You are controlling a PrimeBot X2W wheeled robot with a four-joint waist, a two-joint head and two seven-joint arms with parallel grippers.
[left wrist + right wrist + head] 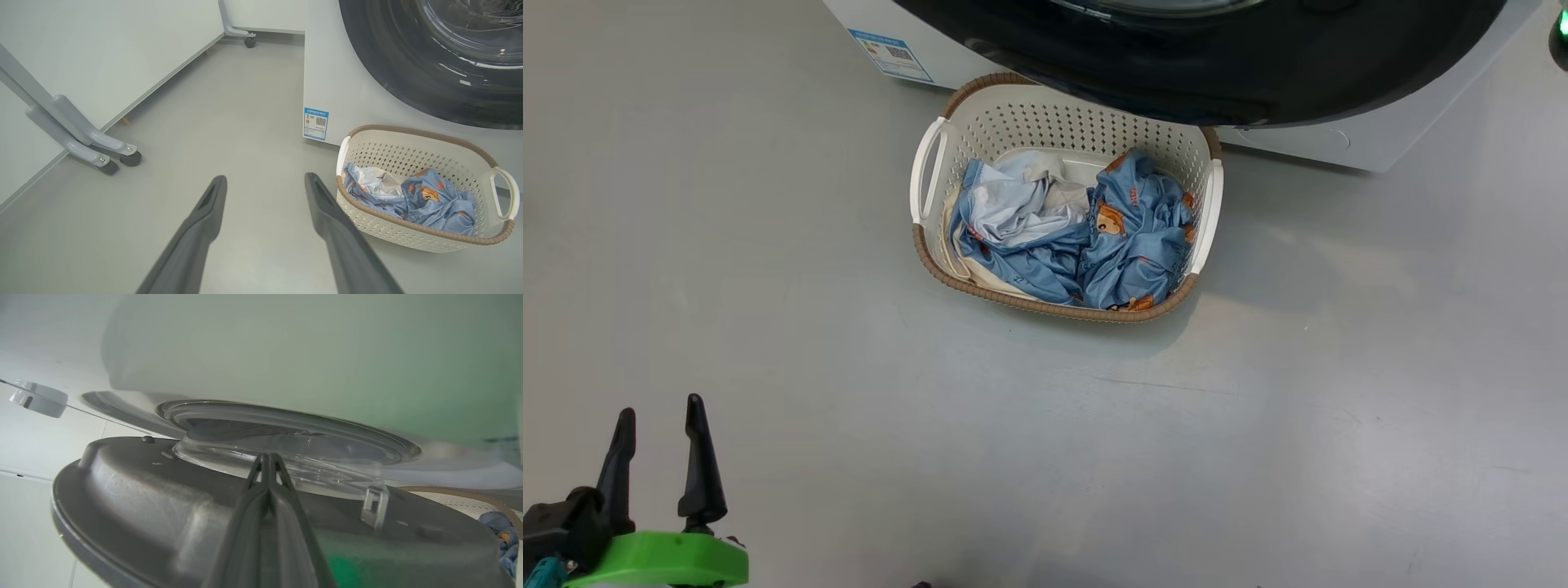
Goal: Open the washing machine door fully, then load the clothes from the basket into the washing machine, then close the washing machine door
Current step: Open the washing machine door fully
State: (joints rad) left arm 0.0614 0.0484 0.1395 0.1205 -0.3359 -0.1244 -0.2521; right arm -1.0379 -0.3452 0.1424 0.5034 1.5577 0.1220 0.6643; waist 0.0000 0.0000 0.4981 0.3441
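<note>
Wide glossy black ring of the washing machine door [1201,73] far ahead of the left gripper [660,408], swung out from the white washing machine [1380,139] and overhanging the far rim of the basket [1045,308]

From the right wrist, the door's grey inner face directly under the right gripper [267,455]: fingers pressed together, nothing pinched, tips at the foot of the clear glass bowl [327,473]; touching it or not, cannot tell. Small metal loop [374,506] standing up from that face, right of those fingers

Left fingers spread wide, holding nothing, high over bare grey floor [1094,449]. Cream basket ahead and to their right, well apart in the head view; light blue clothes [1086,237] with orange prints and some white cloth heaped inside, below the brown rim

Open floor all round the left fingers and between them and the basket. Off to their left from the left wrist, grey wheeled legs [102,151] against a white panel, well apart. Blue sticker [315,123] low on the machine's front, ahead of the fingertips, just left of the basket
</note>
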